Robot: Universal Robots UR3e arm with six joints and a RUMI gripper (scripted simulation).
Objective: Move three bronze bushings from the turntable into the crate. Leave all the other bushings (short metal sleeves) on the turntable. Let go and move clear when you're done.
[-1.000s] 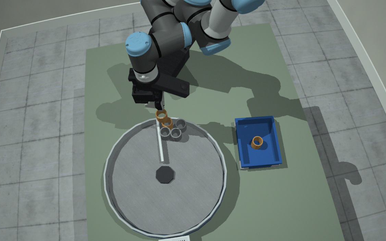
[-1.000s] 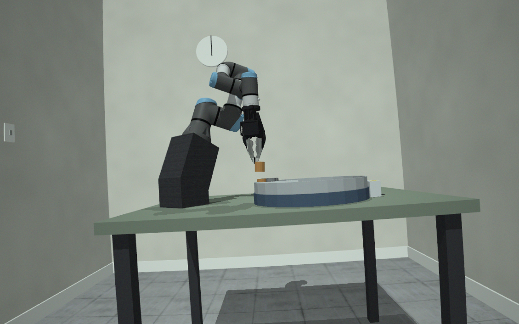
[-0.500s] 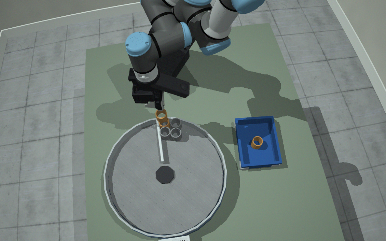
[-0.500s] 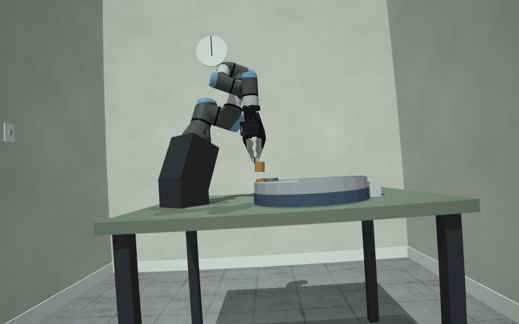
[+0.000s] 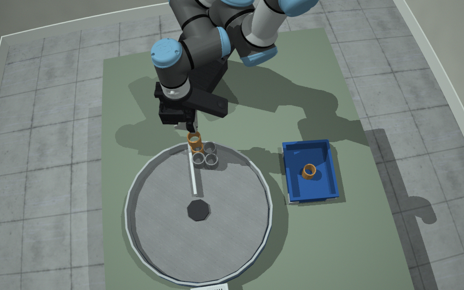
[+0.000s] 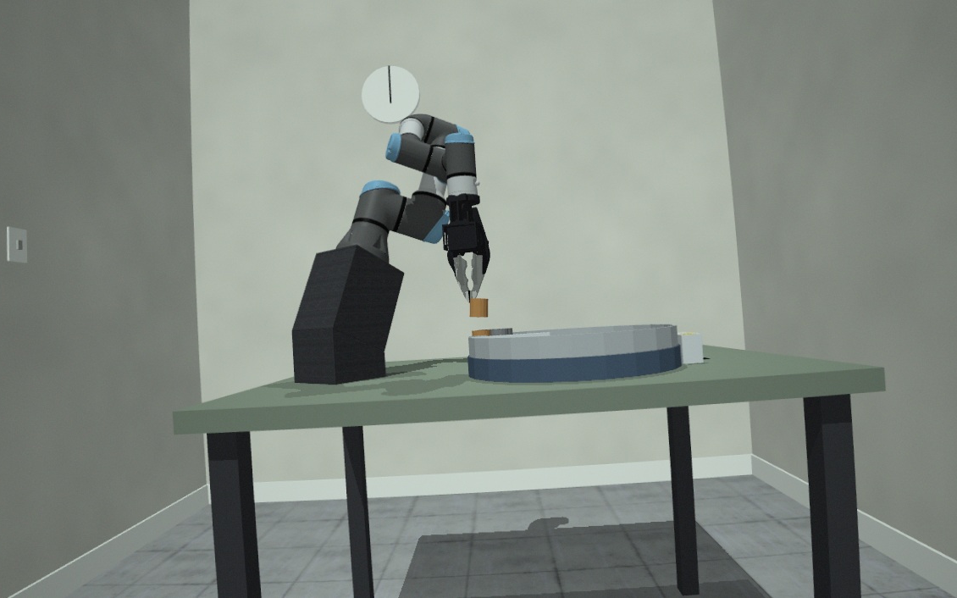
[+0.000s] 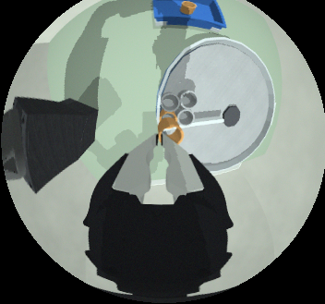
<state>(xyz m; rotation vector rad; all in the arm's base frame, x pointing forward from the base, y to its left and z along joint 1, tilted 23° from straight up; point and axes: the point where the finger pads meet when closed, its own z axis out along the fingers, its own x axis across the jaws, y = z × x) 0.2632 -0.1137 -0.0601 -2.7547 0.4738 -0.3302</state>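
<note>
My gripper (image 5: 192,130) (image 6: 470,297) (image 7: 159,134) is shut on the wall of a bronze bushing (image 5: 195,143) (image 6: 478,307) (image 7: 171,124) and holds it above the turntable (image 5: 198,252) (image 6: 572,346) (image 7: 249,80), near its rim. A second bronze bushing (image 5: 201,149) (image 6: 480,332) stands on the turntable, partly hidden behind the held one. Three grey bushings stand close beside it; one grey bushing (image 5: 211,165) is farthest from the white bar. A third bronze bushing (image 5: 307,176) (image 7: 188,9) is inside the blue crate (image 5: 286,172).
A low white bar (image 5: 192,172) (image 7: 205,123) runs on the turntable from near the rim towards the dark hub (image 5: 198,210) (image 7: 231,115), right beside the bushings. The raised rim surrounds them. A small white box (image 6: 691,347) sits against the turntable's far side from the arm.
</note>
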